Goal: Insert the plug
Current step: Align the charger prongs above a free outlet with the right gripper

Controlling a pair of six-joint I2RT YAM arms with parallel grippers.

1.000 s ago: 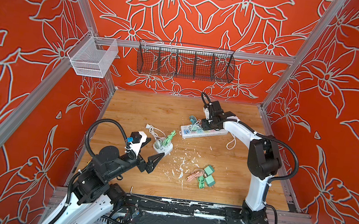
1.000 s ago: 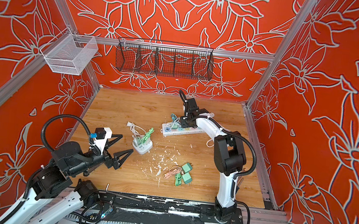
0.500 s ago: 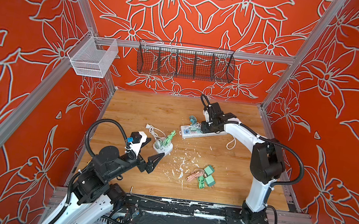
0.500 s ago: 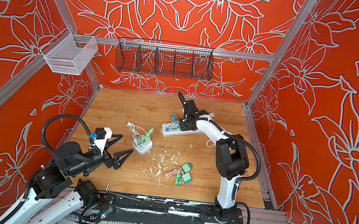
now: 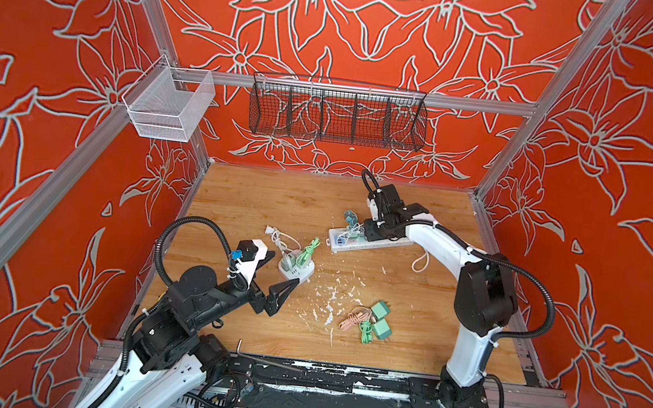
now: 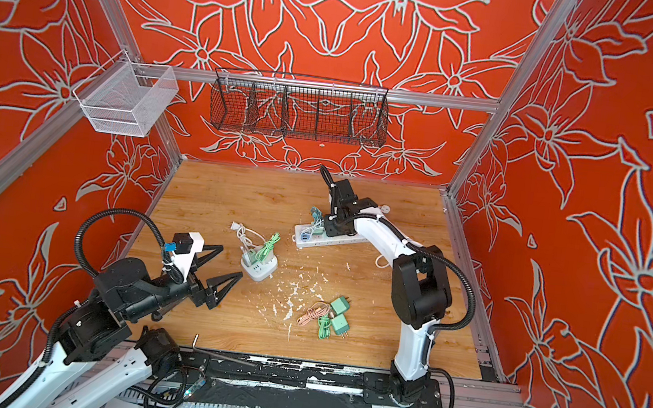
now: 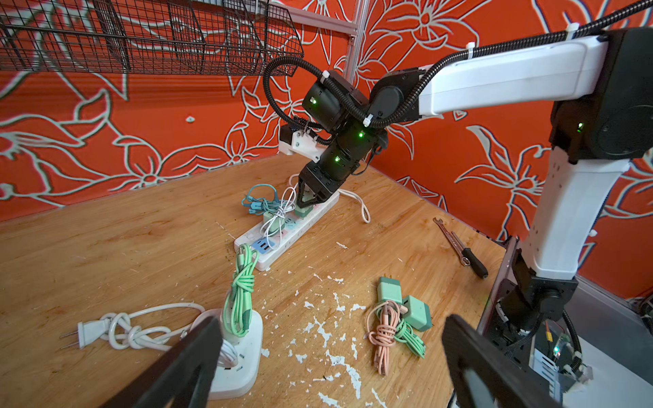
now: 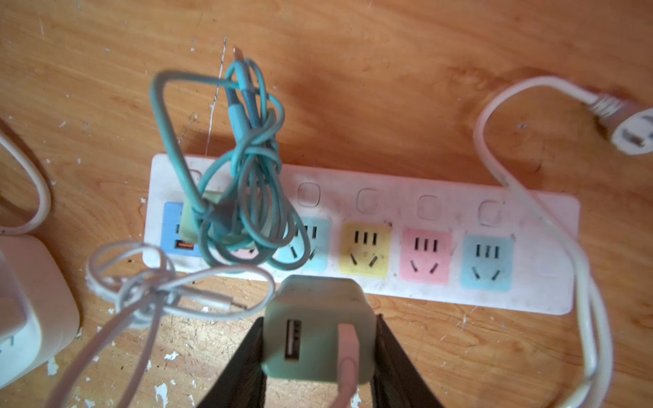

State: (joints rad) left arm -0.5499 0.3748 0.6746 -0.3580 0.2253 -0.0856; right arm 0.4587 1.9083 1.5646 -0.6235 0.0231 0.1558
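My right gripper (image 8: 318, 326) is shut on the plug (image 8: 318, 339), a pale green USB charger block with a white cable running from it. It hangs just over the white power strip (image 8: 395, 192), near the teal socket (image 8: 314, 243); its prongs are hidden. In the left wrist view the right gripper (image 7: 306, 204) points down at the power strip (image 7: 304, 226). A teal cable bundle (image 8: 243, 197) covers the sockets at the strip's USB end. My left gripper (image 5: 280, 273) (image 6: 228, 261) (image 7: 332, 319) is open and empty beside a white cube socket (image 5: 295, 270).
Two green chargers with pink and green cables (image 5: 372, 323) lie at the front middle. White flakes (image 5: 331, 297) litter the wooden floor. A wrench (image 7: 459, 245) lies by the right arm's base. A hex key (image 5: 263, 360) rests at the front edge. Wire baskets (image 5: 337, 112) hang on the back wall.
My right gripper has shifted slightly over the power strip with the plug still in it. The left arm has not moved.
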